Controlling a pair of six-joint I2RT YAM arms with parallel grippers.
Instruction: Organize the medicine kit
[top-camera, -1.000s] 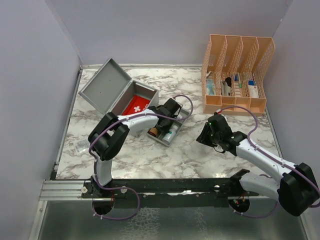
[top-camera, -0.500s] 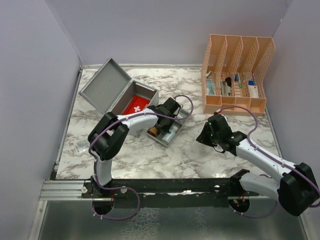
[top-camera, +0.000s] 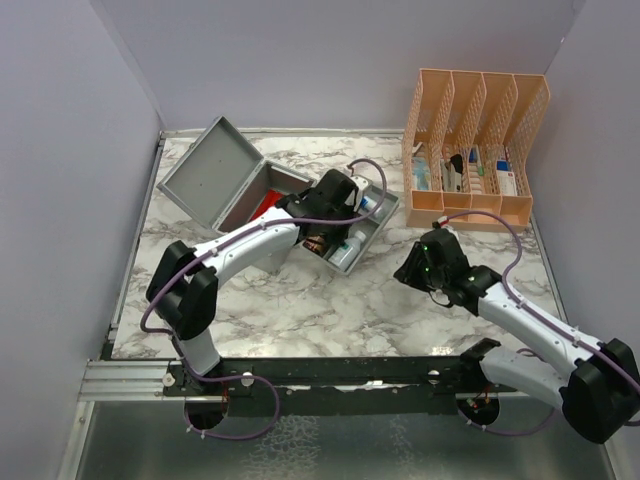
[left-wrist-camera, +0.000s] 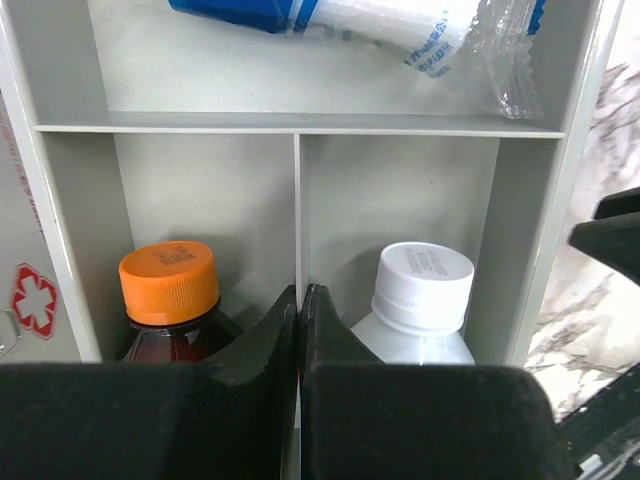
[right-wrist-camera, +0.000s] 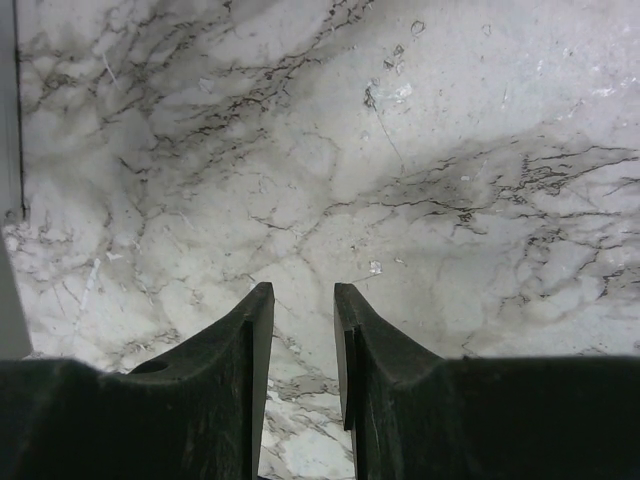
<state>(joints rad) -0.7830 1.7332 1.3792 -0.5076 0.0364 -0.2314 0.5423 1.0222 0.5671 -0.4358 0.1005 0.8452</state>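
Grip on the tray (left-wrist-camera: 400, 190) divider (left-wrist-camera: 297, 200) for the carry.
My left gripper (left-wrist-camera: 300, 292) pinches that divider; I go level so both bottles (left-wrist-camera: 168, 283) lie flat. Right gripper (right-wrist-camera: 303, 300) half-open, empty.

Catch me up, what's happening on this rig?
The left claw is shut on the divider wall of the tray, between an orange-cap bottle and a white-cap bottle. The tray is out of the open case, beside it. The right claw is open and empty over the table.
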